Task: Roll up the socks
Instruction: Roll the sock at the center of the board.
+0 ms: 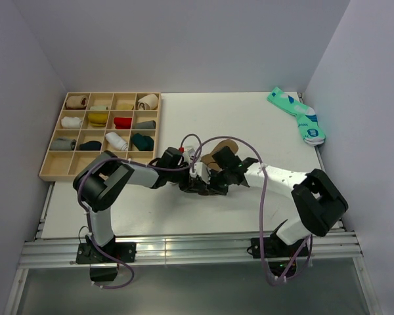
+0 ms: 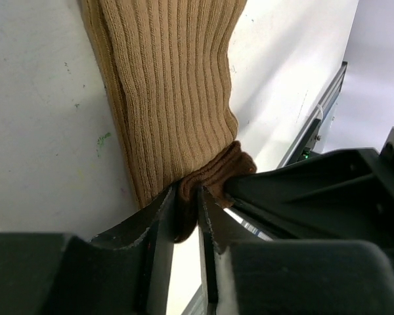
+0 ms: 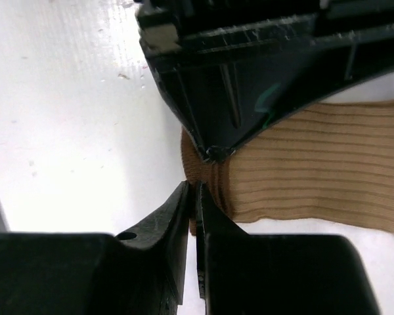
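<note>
The long tan-brown sock (image 1: 217,152) lies on the white table between my two grippers. In the left wrist view its ribbed body (image 2: 171,85) runs away from me, and my left gripper (image 2: 189,203) is shut on its darker brown end (image 2: 217,174). In the right wrist view my right gripper (image 3: 196,197) is shut on the edge of the same end of the sock (image 3: 302,170), right beside the left fingers (image 3: 249,72). From above, the left gripper (image 1: 196,178) and right gripper (image 1: 215,178) meet tip to tip. The teal pair (image 1: 295,115) lies at the far right corner. The short white striped sock is out of view.
A wooden compartment tray (image 1: 52,172) with several rolled socks stands at the far left. Grey walls close in the table on three sides. The table's front rail (image 1: 184,248) runs below the arm bases.
</note>
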